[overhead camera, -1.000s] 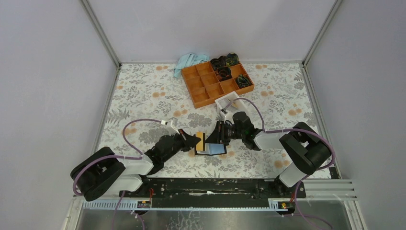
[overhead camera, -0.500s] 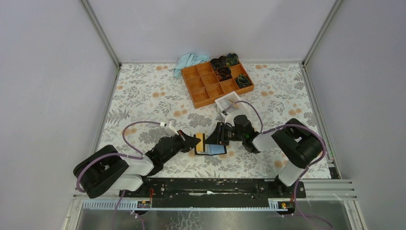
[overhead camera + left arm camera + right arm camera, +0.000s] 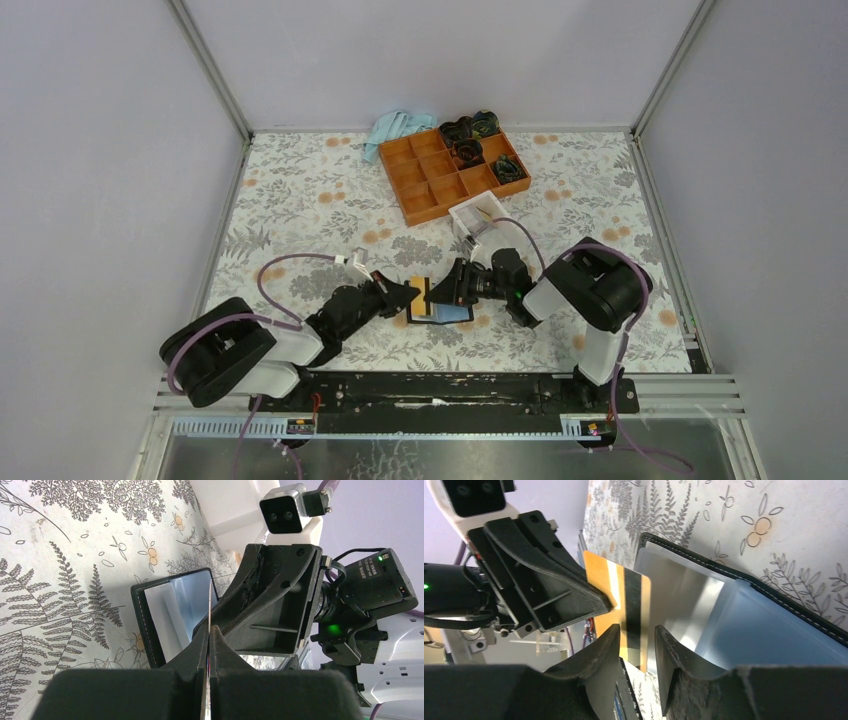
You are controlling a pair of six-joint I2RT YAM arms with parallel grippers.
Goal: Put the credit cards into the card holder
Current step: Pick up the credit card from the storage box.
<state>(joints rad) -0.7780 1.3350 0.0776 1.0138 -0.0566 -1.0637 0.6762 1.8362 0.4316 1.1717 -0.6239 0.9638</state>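
Left claw [image 3: 404, 296] clamped on one credit card [image 3: 421, 292], edge-up at left edge of open card holder [image 3: 455, 313], near-centre of desk [image 3: 300, 200].
Over last second: right claw [image 3: 452, 287] eased left toward card, right arm folded in; card and left claw unmoved. Right fingers narrowly parted at holder's edge; unable to tell whether gripping anything. Judged: lining up for insertion, card not yet in a slot.

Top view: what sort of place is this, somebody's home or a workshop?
Most likely a robot test booth, not a home. A left arm and a right arm are bolted to a black rail, and plain grey walls box in the floral table.
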